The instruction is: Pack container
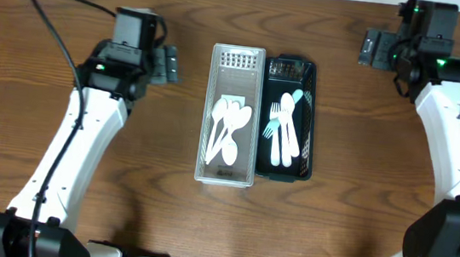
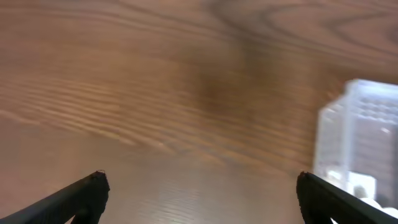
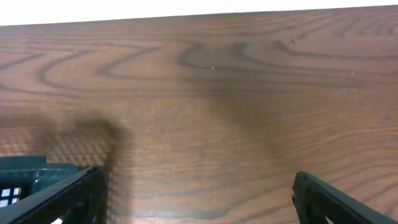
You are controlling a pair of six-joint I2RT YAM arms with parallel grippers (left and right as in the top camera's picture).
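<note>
In the overhead view a clear plastic container (image 1: 208, 118) stands mid-table with white spoons (image 1: 228, 130) lying in it. Touching its right side is a black container (image 1: 310, 128) holding white forks (image 1: 283, 136) and one pale teal utensil (image 1: 295, 98). My left gripper (image 1: 168, 65) hovers left of the clear container, open and empty. My right gripper (image 1: 368, 49) is up at the right, past the black container, also open. In the left wrist view the left gripper (image 2: 199, 196) spans bare wood, with the clear container (image 2: 357, 137) at the right. The right gripper (image 3: 196, 198) shows the black container's corner (image 3: 25, 174) at lower left.
Brown wooden tabletop (image 1: 111, 214) surrounds both containers. The table's far edge against a white wall (image 3: 186, 6) shows in the right wrist view.
</note>
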